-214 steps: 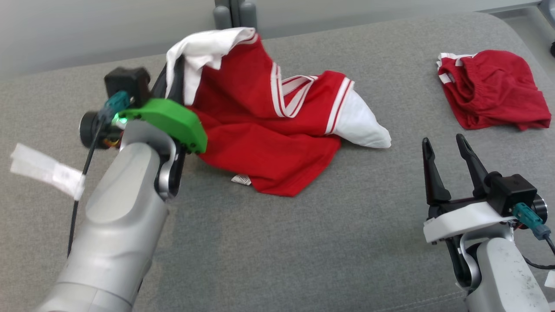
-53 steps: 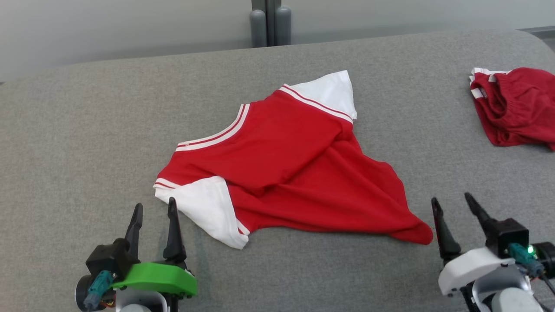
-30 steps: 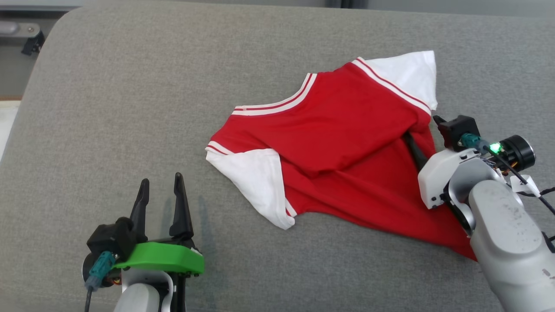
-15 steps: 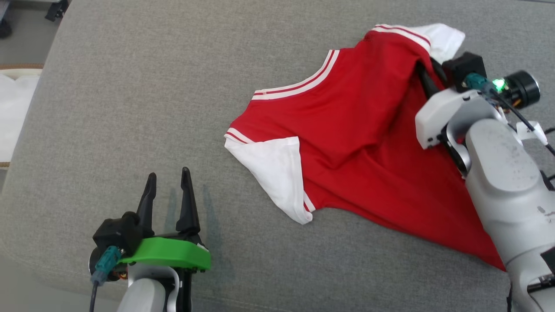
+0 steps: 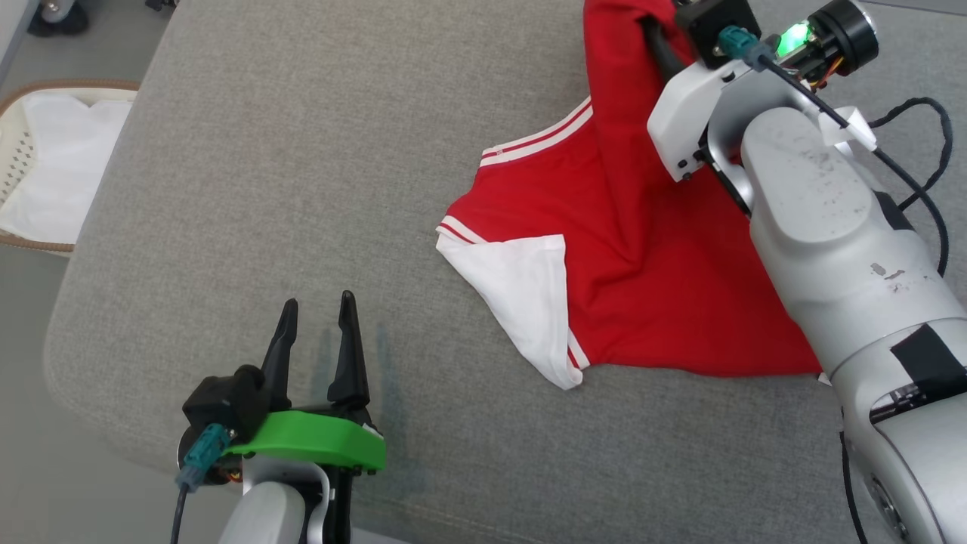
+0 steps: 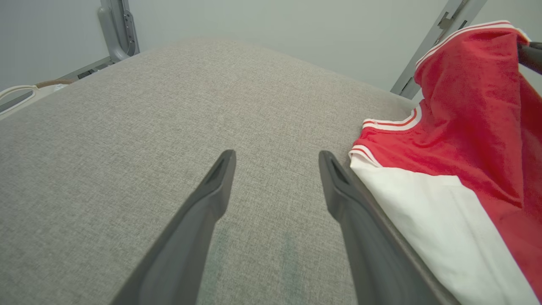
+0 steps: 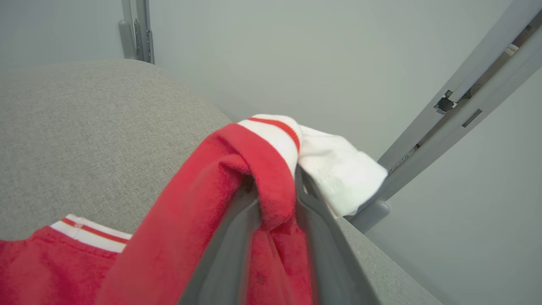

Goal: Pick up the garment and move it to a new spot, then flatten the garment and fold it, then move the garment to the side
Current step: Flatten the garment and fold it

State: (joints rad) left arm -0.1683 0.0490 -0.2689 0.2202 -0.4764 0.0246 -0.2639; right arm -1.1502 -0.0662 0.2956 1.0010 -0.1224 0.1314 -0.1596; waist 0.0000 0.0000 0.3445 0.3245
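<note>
A broad grey upholstered surface point(image 5: 302, 151) with rounded corners lies under soft, even light. Off its left edge, a brown-rimmed basket point(image 5: 16, 159) holding white cloth point(image 5: 60, 174) sits on the grey floor point(image 5: 30, 363). Beyond its far edge rise a plain pale wall point(image 6: 254, 21), a grey metal post point(image 6: 116, 29) and a slanted metal rail point(image 7: 465, 97).

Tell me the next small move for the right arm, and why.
Probably lay the held shoulder down and let go: the right claw pinches the red shirt by one shoulder, and its lower half and one white sleeve lie on the grey cushion. The left claw stands open beside that sleeve.
</note>
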